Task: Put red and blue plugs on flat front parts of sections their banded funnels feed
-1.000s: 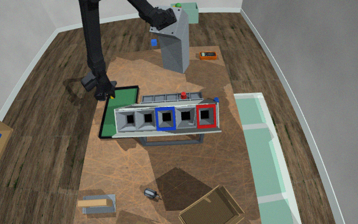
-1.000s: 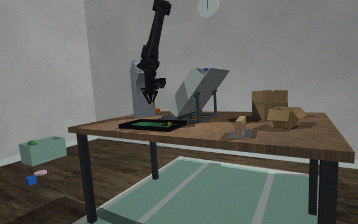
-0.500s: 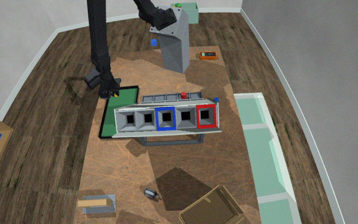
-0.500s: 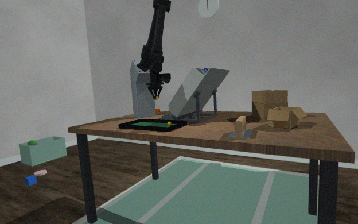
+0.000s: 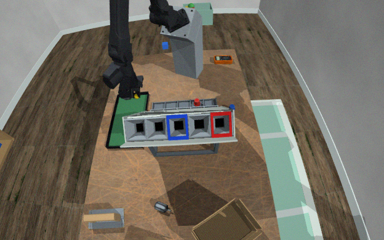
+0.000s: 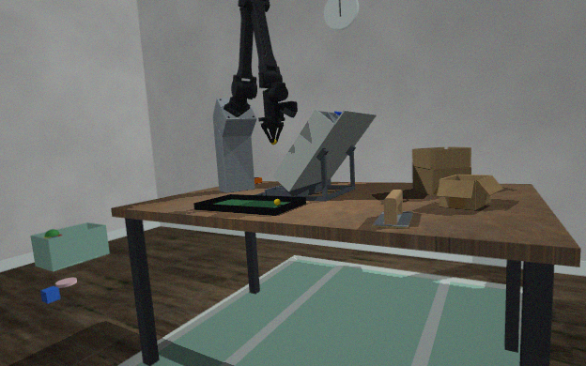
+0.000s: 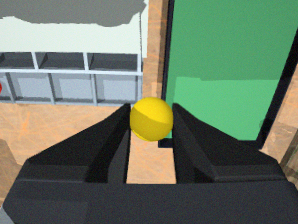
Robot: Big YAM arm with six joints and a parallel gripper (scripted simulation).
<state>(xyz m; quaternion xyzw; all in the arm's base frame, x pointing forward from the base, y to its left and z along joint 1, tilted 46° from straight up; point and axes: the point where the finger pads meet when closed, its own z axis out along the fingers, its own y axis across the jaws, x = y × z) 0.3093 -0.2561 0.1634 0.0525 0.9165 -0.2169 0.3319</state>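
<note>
My gripper is shut on a yellow marble and holds it high above the far end of the green tray, which has a black rim. The gripper also shows in the side view. The grey funnel rack has several funnels; one is blue-banded and one red-banded. The red plug stands on the grey sectioned bin behind the rack. The blue plug sits at the rack's far right corner.
A grey pedestal carries the arm. An orange meter lies beyond the rack. An open cardboard box, a wooden block on a grey plate and a small grey tool lie at the near end of the table.
</note>
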